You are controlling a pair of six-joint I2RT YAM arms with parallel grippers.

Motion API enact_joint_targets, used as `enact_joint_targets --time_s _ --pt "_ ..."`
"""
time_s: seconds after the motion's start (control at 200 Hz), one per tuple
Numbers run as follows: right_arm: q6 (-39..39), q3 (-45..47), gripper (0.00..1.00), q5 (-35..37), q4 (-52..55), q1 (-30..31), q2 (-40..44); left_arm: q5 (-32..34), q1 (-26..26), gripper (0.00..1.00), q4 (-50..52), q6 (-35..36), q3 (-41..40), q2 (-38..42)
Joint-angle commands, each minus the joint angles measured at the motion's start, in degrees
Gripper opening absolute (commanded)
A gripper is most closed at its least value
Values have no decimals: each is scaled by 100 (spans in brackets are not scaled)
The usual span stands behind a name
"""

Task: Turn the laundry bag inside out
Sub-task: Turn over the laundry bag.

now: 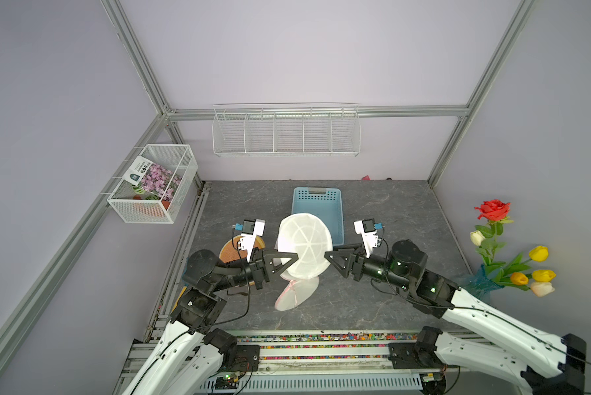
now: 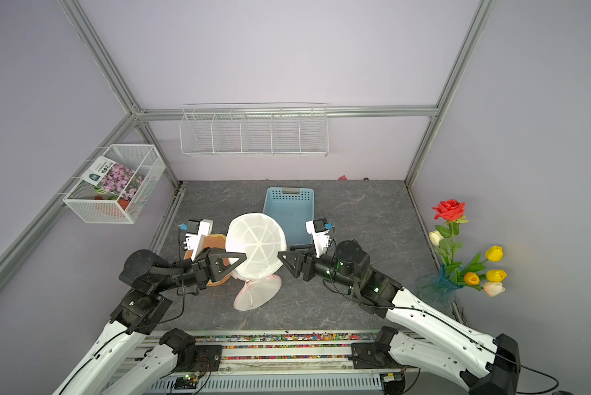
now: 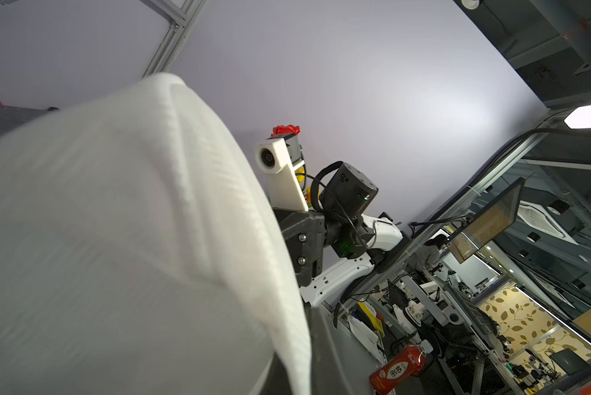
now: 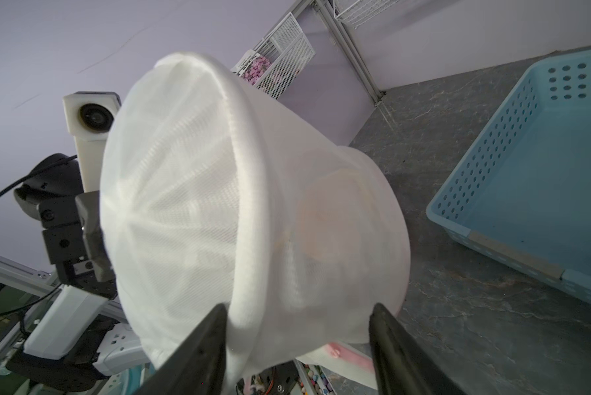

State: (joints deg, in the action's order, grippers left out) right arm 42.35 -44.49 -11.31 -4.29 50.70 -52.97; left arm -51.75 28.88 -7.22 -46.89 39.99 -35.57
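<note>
White mesh laundry bag [image 1: 304, 244] is held up over the grey table [image 1: 390, 219], near the blue basket [image 1: 333, 201]. Its side is pinched tight by the left gripper [image 1: 294, 257]. The right gripper [image 4: 297, 307] is spread wide around the rim, not squeezing.

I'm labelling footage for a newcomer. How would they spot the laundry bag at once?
On the marbled tabletop, find the blue basket. In front of it, between left gripper and right gripper, is the laundry bag: the only white mesh drum, with spoke-like seams.
</note>
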Motion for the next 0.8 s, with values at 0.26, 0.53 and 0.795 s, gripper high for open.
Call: enact_joint_targets --time_s 0.26,0.53,0.795 --pt "189 487 65 459 845 -359 356 815 -32 0 334 -194 226 254" --pt "-1208 463 71 157 822 -223 1212 1804 -32 0 580 -897 94 167" --pt "-4265 -1086 78 2446 1840 1832 307 1537 -32 0 882 -1206 388 -241"
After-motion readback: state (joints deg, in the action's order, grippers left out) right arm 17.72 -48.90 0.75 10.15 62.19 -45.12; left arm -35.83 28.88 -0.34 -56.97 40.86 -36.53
